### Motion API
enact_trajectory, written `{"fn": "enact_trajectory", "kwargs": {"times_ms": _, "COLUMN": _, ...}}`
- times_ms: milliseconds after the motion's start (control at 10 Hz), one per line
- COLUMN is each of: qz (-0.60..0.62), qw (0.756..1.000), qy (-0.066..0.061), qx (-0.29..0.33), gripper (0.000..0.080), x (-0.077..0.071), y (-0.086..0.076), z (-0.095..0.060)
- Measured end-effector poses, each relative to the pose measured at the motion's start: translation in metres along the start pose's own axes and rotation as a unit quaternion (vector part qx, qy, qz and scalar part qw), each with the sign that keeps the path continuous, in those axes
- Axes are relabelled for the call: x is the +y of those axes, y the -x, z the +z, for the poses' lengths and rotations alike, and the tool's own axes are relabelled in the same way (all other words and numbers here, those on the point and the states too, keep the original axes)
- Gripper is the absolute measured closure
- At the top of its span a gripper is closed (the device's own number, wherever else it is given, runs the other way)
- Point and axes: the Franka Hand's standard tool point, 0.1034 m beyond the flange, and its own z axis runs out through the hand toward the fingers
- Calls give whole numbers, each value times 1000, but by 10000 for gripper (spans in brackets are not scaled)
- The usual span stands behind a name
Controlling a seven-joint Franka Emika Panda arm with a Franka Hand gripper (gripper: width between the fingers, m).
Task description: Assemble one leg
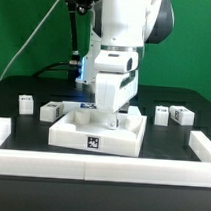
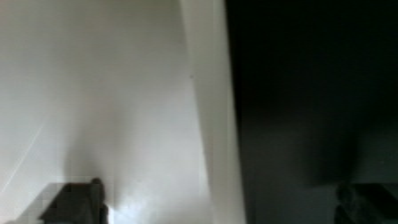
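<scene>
Tray-shaped piece (image 1: 97, 136) sits mid-table (image 1: 24, 84), with the arm (image 1: 117, 44) behind and above it. The gripper (image 1: 112, 118) is low over its far part. On the exterior view's left, the outer left leg (image 1: 26, 102) and the inner left leg (image 1: 50, 112) stand beside the tray. On the right, the inner right leg (image 1: 161, 114) and the outer right leg (image 1: 181, 115) stand close together. The low wall (image 1: 100, 171) runs along the near edge and turns back at both ends. In the wrist view, one fingertip (image 2: 71, 200) is over the tray and the other is over the table, with the rim between them.

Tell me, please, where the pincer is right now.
In the exterior view, the pincer sits low over the white tray-shaped piece at mid-table, with loose legs to either side.
</scene>
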Motion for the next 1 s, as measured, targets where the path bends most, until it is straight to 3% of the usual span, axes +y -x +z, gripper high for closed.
{"fn": "enact_trajectory", "kwargs": {"times_ms": 700, "qz": 0, "qw": 1000, "qy": 0, "qx": 0, "gripper": 150, "x": 0, "y": 0, "z": 0}}
{"fn": "enact_trajectory", "kwargs": {"times_ms": 1000, "qz": 0, "qw": 1000, "qy": 0, "qx": 0, "gripper": 557, "x": 0, "y": 0, "z": 0}}
